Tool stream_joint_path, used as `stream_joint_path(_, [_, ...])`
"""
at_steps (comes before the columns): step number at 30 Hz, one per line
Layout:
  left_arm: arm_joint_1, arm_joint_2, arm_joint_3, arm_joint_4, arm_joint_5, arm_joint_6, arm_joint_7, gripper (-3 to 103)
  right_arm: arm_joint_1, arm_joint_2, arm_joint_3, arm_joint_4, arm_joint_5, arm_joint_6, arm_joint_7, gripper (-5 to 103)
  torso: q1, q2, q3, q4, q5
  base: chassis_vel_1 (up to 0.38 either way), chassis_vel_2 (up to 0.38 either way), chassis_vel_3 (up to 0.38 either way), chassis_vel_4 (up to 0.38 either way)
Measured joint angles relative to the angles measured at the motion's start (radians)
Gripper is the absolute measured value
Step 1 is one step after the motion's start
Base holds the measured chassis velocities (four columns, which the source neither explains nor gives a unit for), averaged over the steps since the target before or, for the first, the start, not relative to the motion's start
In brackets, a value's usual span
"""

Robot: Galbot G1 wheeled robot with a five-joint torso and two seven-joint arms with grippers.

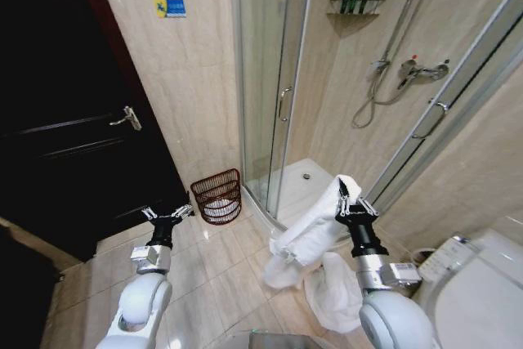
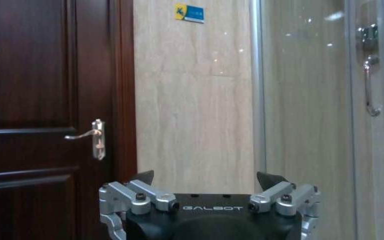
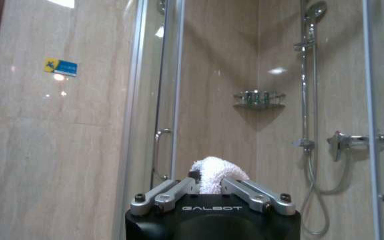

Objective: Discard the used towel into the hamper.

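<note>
A white towel (image 1: 310, 222) hangs from my right gripper (image 1: 346, 199), which is shut on its upper end; the rest droops down toward the floor. In the right wrist view the towel's tip (image 3: 212, 172) pokes out between the closed fingers. The hamper (image 1: 217, 195), a small dark reddish-brown ribbed basket, stands on the floor against the wall beside the shower door, to the left of and beyond the towel. My left gripper (image 1: 167, 213) is raised and open with nothing in it, near the dark door; in the left wrist view its gripper (image 2: 205, 176) holds nothing.
A second white towel (image 1: 337, 292) lies crumpled on the tiled floor under my right arm. A glass shower cabin (image 1: 278, 104) stands ahead, a dark wooden door (image 1: 73, 120) on the left, a toilet (image 1: 478, 292) at the lower right. Floor between the arms is otherwise free.
</note>
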Motion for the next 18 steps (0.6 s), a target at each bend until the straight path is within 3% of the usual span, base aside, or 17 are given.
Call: stream_joint_path(18, [0.004, -0.018, -0.001, -0.006, 0.021, -0.001, -0.007, 100, 0.03, -0.013, -0.006, -0.017, 0.01, 0.0, -0.001, 3, 0.0, 0.0, 0.0, 0.0, -0.0001, 0.062, 0.065, 0.055, 0.06])
